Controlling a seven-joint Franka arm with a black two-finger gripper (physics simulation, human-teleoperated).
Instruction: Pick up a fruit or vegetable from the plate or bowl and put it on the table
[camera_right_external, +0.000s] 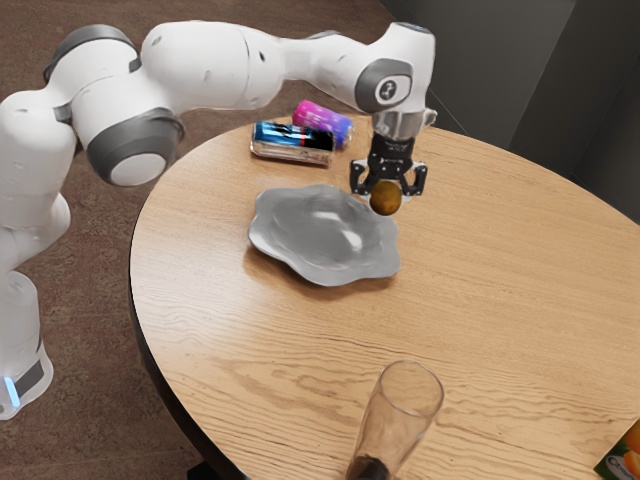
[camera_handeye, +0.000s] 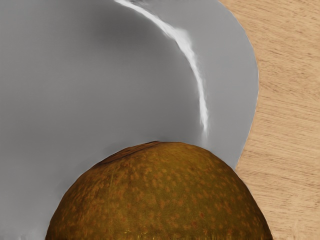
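My pincer (camera_right_external: 387, 192) clasps the round fruit (camera_handeye: 160, 195) near the plate (camera_right_external: 308, 238) — dropped too high, it could roll over the edge of the table (camera_right_external: 500, 260)

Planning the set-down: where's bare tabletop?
Exterior view's right: wide bare table between dish and carton. Smaller bare patch: between dish and glass. Crowded: beyond the dish, blue can and pink can close together.

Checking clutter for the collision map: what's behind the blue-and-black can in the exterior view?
Behind the blue-and-black can lies a pink-and-purple can. Its near lower side is covered, so I can't tell whether the two touch.
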